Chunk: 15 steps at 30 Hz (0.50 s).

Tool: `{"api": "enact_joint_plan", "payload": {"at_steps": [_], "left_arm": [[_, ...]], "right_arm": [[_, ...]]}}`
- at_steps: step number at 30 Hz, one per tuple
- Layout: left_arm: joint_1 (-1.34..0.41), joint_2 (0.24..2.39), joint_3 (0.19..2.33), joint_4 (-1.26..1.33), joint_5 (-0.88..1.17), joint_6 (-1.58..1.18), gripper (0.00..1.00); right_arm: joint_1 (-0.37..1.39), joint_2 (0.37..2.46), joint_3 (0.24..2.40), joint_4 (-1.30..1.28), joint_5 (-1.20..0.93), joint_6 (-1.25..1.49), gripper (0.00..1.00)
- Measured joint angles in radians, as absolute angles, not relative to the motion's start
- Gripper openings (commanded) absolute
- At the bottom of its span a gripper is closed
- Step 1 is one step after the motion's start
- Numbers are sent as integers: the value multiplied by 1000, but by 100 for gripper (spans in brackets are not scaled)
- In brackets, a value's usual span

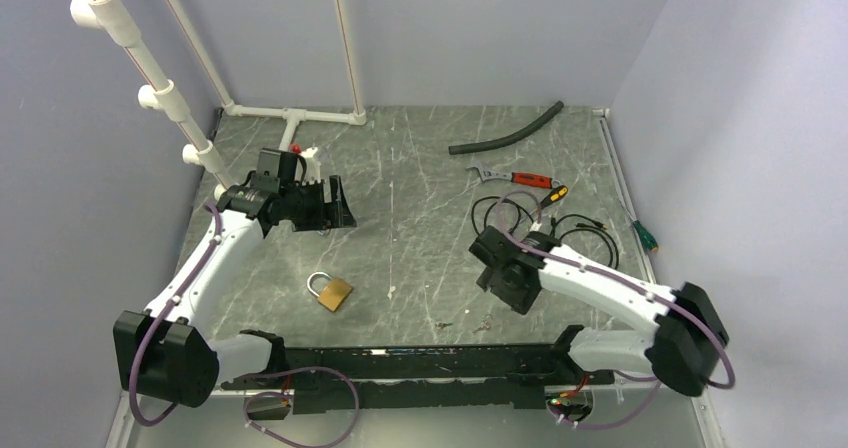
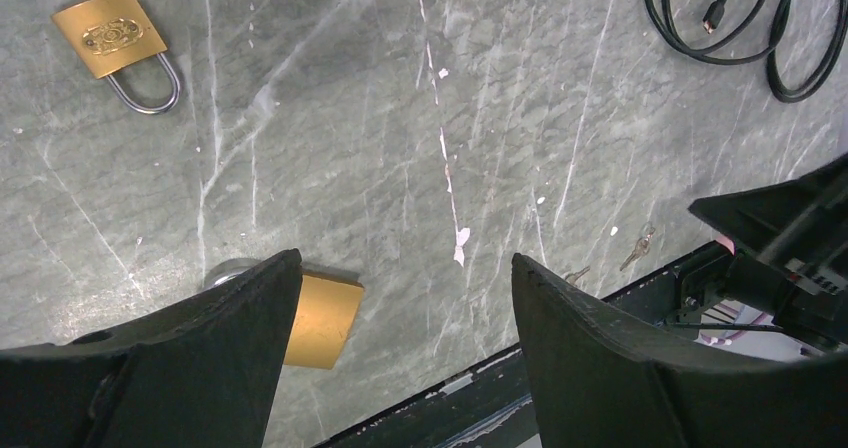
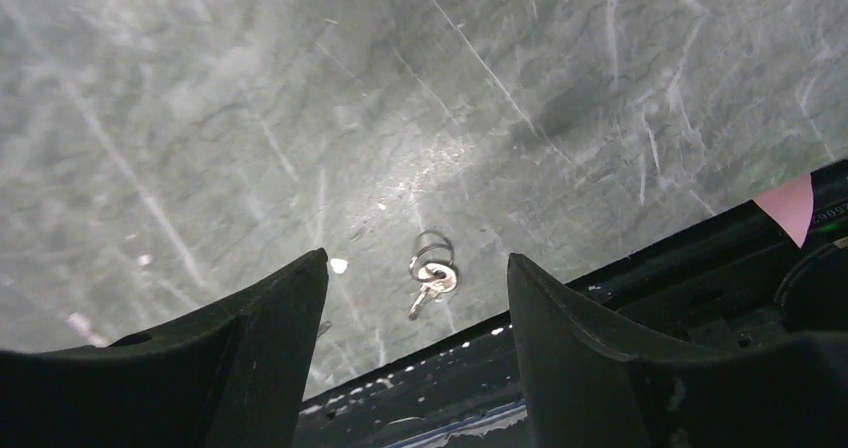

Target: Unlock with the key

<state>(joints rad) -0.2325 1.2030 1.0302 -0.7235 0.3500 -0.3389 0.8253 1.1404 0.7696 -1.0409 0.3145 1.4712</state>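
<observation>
A small key on a metal ring lies flat on the grey table beside the black rail. My right gripper hovers above it, open and empty, and the key shows between the fingers. From above, that gripper is right of centre, with the key a speck near it. A brass padlock with a silver shackle lies left of centre. My left gripper is open and empty, higher up on the left. In its wrist view the padlock's body sits partly behind the left finger.
A second brass padlock lies further off in the left wrist view. Another small key lies near the black rail. Black cables, a red-handled wrench, a black hose and white pipes lie towards the back.
</observation>
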Motion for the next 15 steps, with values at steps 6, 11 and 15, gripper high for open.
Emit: {"api": "enact_joint_plan", "payload": {"at_steps": [6, 11, 15], "left_arm": [[-233, 1203, 1030, -724, 350, -339, 80], [-232, 1202, 1030, -724, 350, -346, 80], [-231, 1201, 1030, -725, 350, -353, 79]], "right_arm": [[900, 1320, 770, -1004, 282, 1488, 67], [961, 1398, 775, -978, 265, 1502, 56], [986, 1431, 778, -961, 258, 1520, 48]]}}
